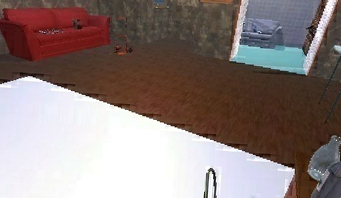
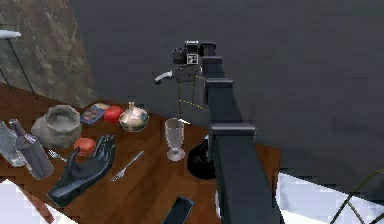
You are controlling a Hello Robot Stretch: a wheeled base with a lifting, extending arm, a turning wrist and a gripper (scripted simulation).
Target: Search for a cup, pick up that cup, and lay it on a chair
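Wooden table (image 2: pixel 150 185), clear stemmed cup (image 2: pixel 176 138), end effector (image 2: pixel 163 76) against dark wall (image 2: pixel 300 60)

Red sofa (image 1: pixel 53 31) by wall; dark hand statue (image 2: pixel 85 172), fork (image 2: pixel 127 165) on wooden table (image 2: pixel 150 185)

The dark square arm (image 2: pixel 228 135) extends far out; its dark two-fingered gripper (image 2: pixel 163 76) points left at the end, holding nothing.
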